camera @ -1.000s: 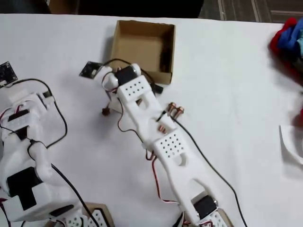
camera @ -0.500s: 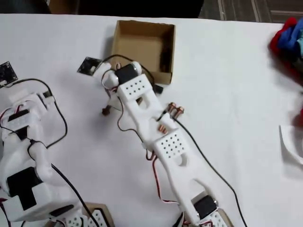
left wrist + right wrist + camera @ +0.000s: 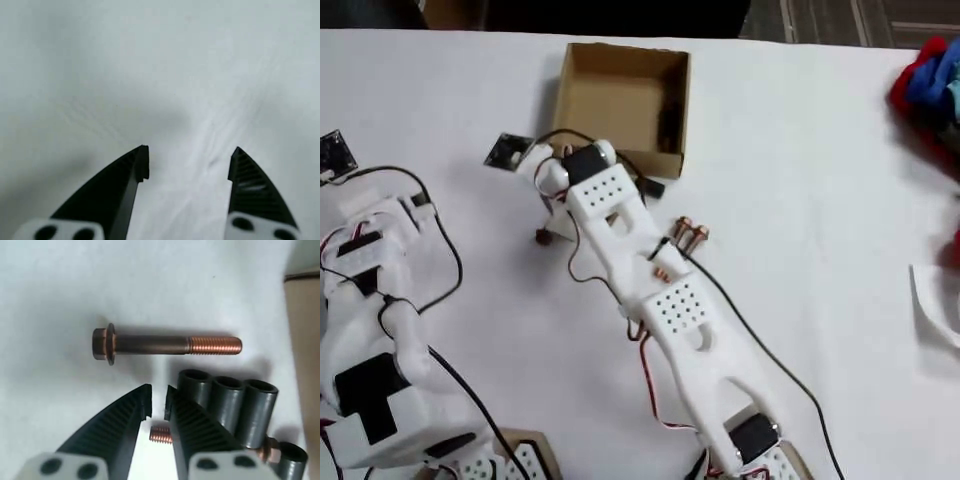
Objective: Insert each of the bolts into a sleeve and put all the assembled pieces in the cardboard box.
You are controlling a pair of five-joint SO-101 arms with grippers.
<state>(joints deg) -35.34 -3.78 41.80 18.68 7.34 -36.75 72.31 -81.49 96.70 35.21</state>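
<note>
My right gripper (image 3: pixel 156 402) hovers low over the table with its jaws almost together and nothing gripped. Just beyond it lies a copper bolt (image 3: pixel 165 345) on its side. Beside the gripper stand three dark sleeves (image 3: pixel 227 402) in a row, with one more sleeve (image 3: pixel 292 457) farther along. A threaded bolt end (image 3: pixel 160 434) shows in the slit behind the fingertips. The right arm (image 3: pixel 620 230) stretches toward the cardboard box (image 3: pixel 625 95), with bolts (image 3: pixel 690 232) beside it and a bolt head (image 3: pixel 542 236) on its other side. My left gripper (image 3: pixel 187 162) is open over bare table.
The left arm (image 3: pixel 370 330) is folded at the table's left edge. Loose cables (image 3: pixel 650 375) trail along the right arm. A red and blue bundle (image 3: pixel 925 80) and a white object (image 3: pixel 935 305) lie at the far right. The box edge (image 3: pixel 305 340) is close to the sleeves.
The right arm's wrist shifted slightly toward the box and came back again. The bolts on the table and the left arm kept their places.
</note>
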